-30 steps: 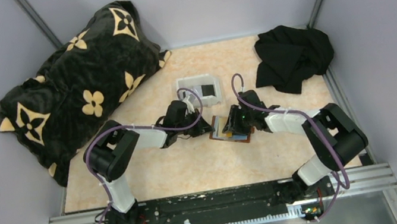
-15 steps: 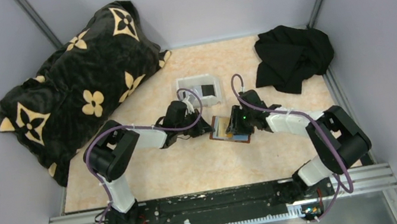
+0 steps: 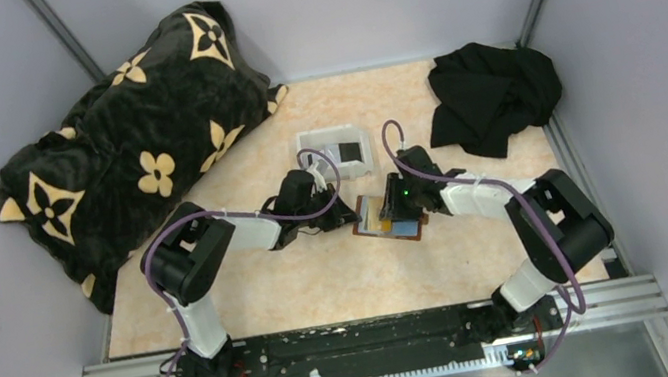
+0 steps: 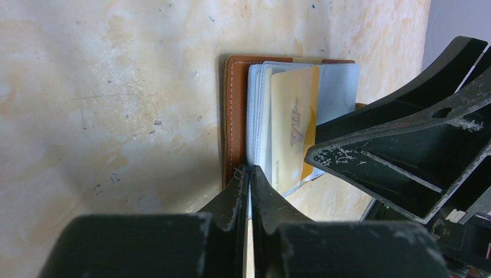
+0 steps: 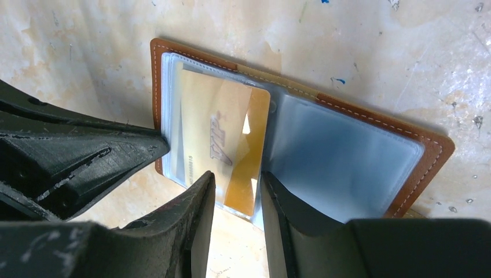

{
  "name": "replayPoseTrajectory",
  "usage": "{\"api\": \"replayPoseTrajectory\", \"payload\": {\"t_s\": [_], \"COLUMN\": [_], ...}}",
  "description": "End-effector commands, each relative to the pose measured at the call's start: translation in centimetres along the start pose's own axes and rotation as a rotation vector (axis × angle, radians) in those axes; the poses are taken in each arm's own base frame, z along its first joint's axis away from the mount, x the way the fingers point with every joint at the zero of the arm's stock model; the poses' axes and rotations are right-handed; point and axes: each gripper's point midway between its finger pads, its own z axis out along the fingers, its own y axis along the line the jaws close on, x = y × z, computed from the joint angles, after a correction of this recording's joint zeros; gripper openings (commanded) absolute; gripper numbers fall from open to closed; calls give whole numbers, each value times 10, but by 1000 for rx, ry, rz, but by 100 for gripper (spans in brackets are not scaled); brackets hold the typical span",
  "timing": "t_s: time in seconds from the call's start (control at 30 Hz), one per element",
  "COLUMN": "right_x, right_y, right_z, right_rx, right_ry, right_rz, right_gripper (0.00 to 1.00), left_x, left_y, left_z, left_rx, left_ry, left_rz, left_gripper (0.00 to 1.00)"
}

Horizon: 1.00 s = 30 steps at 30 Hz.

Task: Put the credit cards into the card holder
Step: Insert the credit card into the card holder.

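The left gripper [image 4: 249, 174] is pinched shut on the clear sleeve edge of the open reddish-brown leather card holder [image 5: 431, 153]. The right gripper [image 5: 237, 194], half open, straddles a gold-tan credit card [image 5: 223, 130] lying on those sleeves. A white plastic tray [image 3: 308, 147] sits just behind.

The right gripper [image 3: 402, 200] is edging up and to the left over the open card holder [image 3: 377, 217], drawing slightly closer to the white tray [image 3: 314, 141] than a second ago. Behind it, the right arm's elbow [image 3: 564, 225] is swinging leftward, and the loop of purple cable [image 3: 387, 140] above the wrist is leaning left with it.
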Motion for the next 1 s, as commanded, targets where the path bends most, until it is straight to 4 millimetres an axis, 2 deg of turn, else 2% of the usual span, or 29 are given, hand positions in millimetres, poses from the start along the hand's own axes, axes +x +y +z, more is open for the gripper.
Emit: {"api": "replayPoseTrajectory", "payload": {"t_s": [0.0,0.27,0.83,0.97], "right_x": [-12,-9,-3,-6], "right_y": [14,30,48,49], "right_z": [3,8,16,13], "right_rx": [-10,-31,-55,-55], "right_ry": [-30,-17,3,-5], "right_rz": [-35,-54,-72,-84], "right_gripper": [35,34,34,34], "left_x": [12,14,17,20], "left_y": [8,5,-4,1], "left_z": [4,7,11,11], "left_rx": [-20,-11,8,-15], "left_ry": [30,35,46,52], "left_rz": [1,5,14,8], "left_gripper": [6,6,7,6]}}
